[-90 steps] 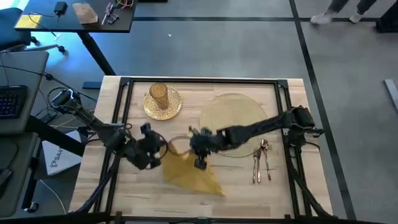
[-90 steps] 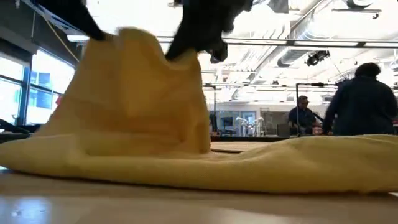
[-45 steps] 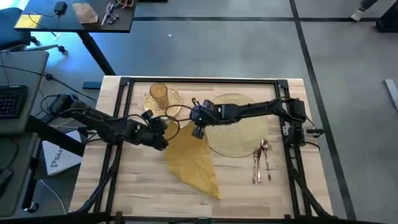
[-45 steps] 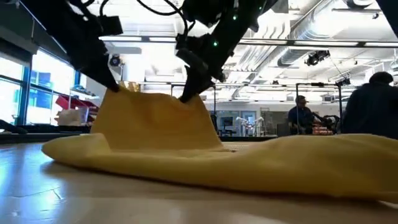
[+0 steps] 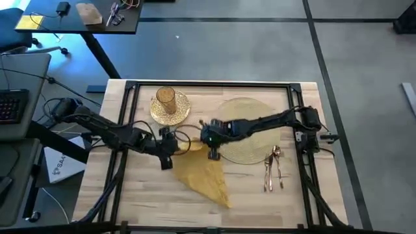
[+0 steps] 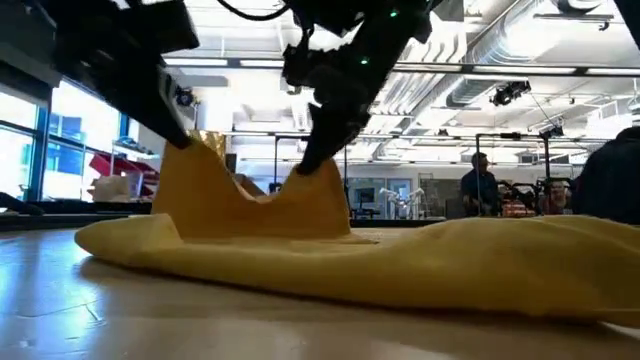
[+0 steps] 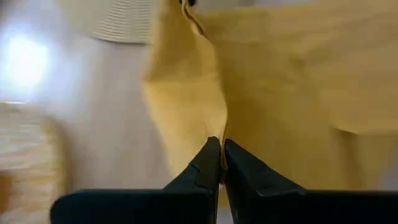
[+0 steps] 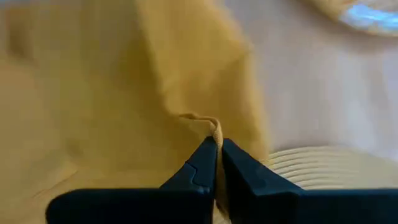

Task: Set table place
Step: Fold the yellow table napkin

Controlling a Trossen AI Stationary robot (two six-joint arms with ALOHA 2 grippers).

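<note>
The yellow cloth napkin [image 5: 203, 172] lies on the light wood table [image 5: 260, 201], left of the round woven placemat [image 5: 250, 127]. Its far edge is raised. My left gripper [image 5: 168, 149] and my right gripper [image 5: 213, 147] are each shut on that edge, one at each end. The amber glass [image 5: 166, 97] stands on the gold plate [image 5: 175, 112] at the far left. The copper cutlery [image 5: 273, 170] lies near the placemat's right side. My left gripper pinches the left end of the napkin's far edge [image 7: 214, 127] between its two fingers, coming slanting down from the table's left. That end is lifted [image 6: 190, 145] and the cloth slopes down from it to the table. My right gripper pinches the right end of the same edge [image 8: 210, 124], a bunched fold, between its fingertips, slanting down from the right. That end [image 6: 325, 168] is held up. The edge sags slack between the two grips, and the rest of the napkin lies on the table.
A black frame rail [image 5: 214, 84] runs around the tabletop. A small dark desk [image 5: 78, 19] stands beyond the far left corner. In the low view, people [image 6: 485, 185] are in the room far behind the table. Bare wood [image 5: 143, 195] lies near the front left.
Both grippers have carried the napkin's held edge toward the far edge and down, then slightly back toward the near edge. The cloth has been drawn out longer across the table while its near corner stayed put. The edge between the grips now sags.
</note>
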